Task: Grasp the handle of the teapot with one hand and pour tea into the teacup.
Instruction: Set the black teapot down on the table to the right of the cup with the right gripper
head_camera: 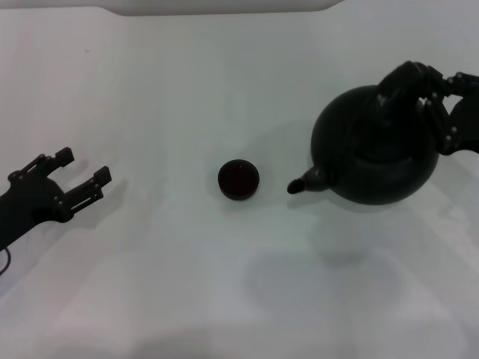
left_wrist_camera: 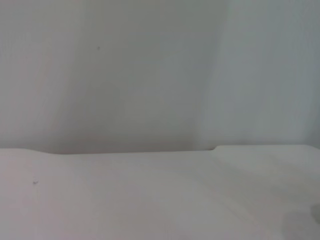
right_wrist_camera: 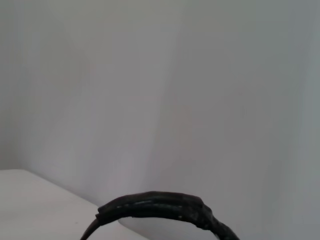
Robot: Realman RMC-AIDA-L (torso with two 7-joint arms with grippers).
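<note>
The black teapot [head_camera: 374, 153] is at the right, its spout [head_camera: 305, 182] pointing left toward the teacup [head_camera: 238, 179]. A soft shadow on the table below it suggests it hangs above the surface. My right gripper [head_camera: 408, 84] is on top of the pot, shut on the handle, which shows as a black arch in the right wrist view [right_wrist_camera: 160, 207]. The small dark teacup stands upright at the table's middle, a short way left of the spout. My left gripper [head_camera: 84, 169] is open and empty at the far left, low over the table.
The white table [head_camera: 187, 284] spreads around everything, with its back edge [head_camera: 224, 11] at the top of the head view. The left wrist view shows only the white surface [left_wrist_camera: 150, 195] and a pale wall.
</note>
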